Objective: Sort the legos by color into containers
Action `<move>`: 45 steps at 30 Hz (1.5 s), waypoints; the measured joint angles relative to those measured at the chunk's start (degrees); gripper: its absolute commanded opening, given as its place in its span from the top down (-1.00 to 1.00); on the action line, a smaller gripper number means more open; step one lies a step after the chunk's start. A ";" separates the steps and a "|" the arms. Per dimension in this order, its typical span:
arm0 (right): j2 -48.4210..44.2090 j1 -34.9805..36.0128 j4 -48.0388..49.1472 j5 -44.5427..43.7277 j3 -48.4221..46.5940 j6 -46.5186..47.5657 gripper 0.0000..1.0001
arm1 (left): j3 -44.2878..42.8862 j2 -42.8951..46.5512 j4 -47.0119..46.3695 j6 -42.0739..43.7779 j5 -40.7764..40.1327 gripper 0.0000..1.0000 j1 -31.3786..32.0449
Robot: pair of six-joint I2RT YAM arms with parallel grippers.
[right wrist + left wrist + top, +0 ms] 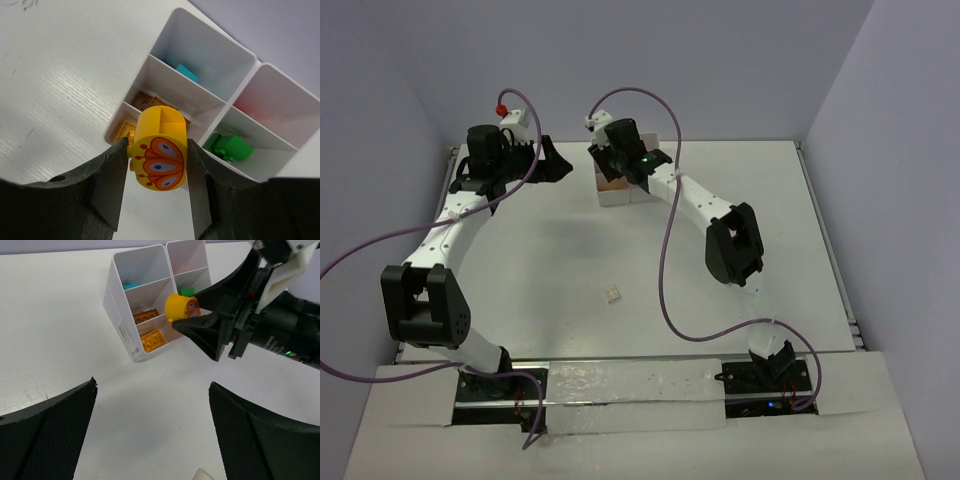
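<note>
Black mesh-faced fingers of the left gripper (152,385) were spread wide and empty over the matte white table (50,315). The right gripper (156,155) was clamped across the sides of a rounded yellow plastic piece printed with an orange butterfly (160,135), held just above the thin-walled white plastic six-compartment tray (120,310). Light, rigid and glossy, the piece was judged liable to slip. A flat orange-yellow studded brick (152,340) lay in the nearest compartment.
</note>
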State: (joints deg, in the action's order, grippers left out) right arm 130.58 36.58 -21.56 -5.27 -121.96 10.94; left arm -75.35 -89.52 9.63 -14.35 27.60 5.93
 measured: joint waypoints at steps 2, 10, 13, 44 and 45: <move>1.15 0.23 0.17 0.14 -0.44 0.03 0.98 | 0.00 0.00 0.00 0.00 0.01 -0.99 -0.03; 3.35 0.41 -0.08 0.61 -0.45 0.07 0.83 | 0.00 0.00 0.00 0.00 0.01 -0.98 -0.11; 3.39 0.41 0.02 0.75 -0.45 0.30 0.64 | 0.00 0.00 0.00 0.00 0.01 -0.98 -0.11; -1.14 -0.46 1.33 5.52 5.54 1.14 -1.00 | 3.93 3.38 -2.21 3.44 6.50 -0.98 -0.79; -3.46 -0.91 1.51 6.37 7.81 0.30 -1.00 | 5.80 5.26 -2.38 5.00 8.40 -0.99 -1.00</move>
State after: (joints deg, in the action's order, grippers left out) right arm 127.12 35.67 -20.05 1.10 -114.15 11.24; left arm -69.55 -84.26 7.25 -9.35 36.00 4.93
